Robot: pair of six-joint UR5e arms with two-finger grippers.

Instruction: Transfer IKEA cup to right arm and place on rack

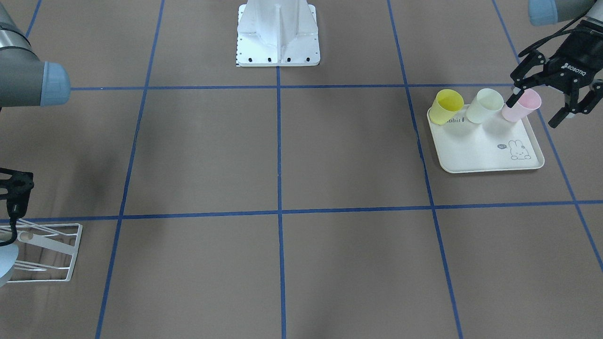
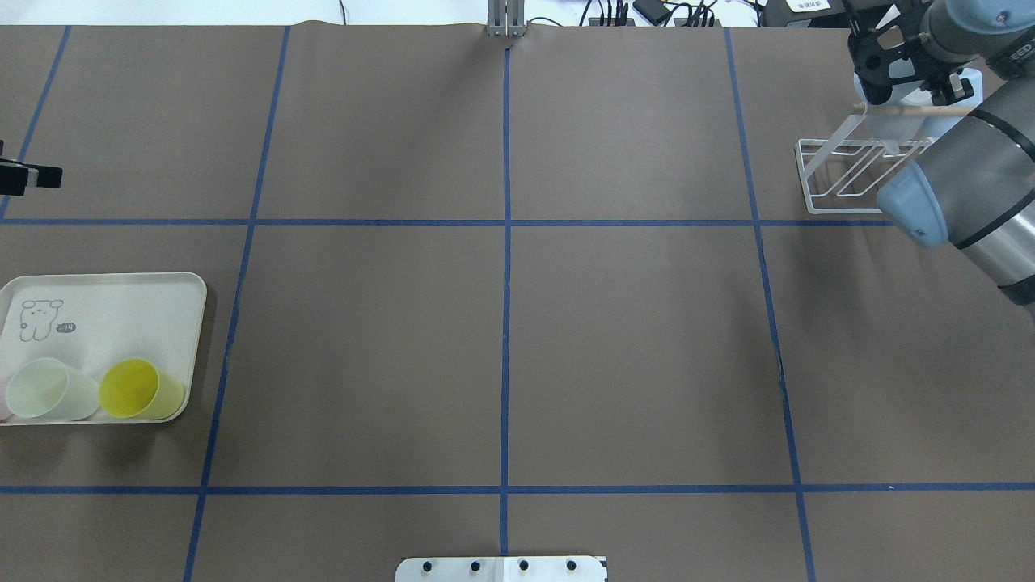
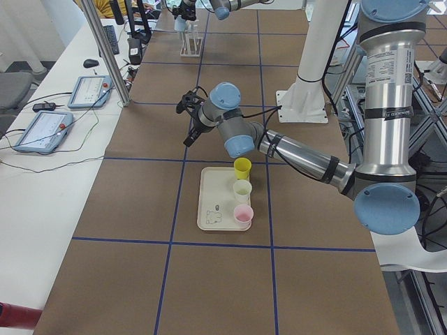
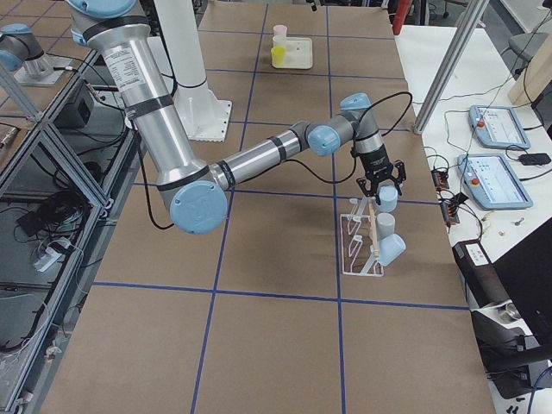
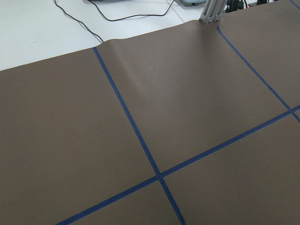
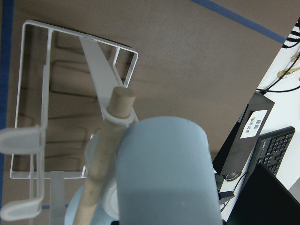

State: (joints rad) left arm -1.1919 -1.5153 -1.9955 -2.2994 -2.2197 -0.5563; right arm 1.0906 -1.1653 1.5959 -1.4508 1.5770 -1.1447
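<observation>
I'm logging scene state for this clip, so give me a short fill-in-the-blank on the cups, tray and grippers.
The tray holds ___ cups. The cup nearest the left gripper is the ___ one. The left gripper's jaws stand ___. The rack has a peg of light ___.
Missing words: three; pink; open; wood.

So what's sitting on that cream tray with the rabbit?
Three cups in a row along one edge of the tray: a yellow cup, a pale cup, a pink cup. In the front view the left claw hides part of the pink cup's rim.
</observation>
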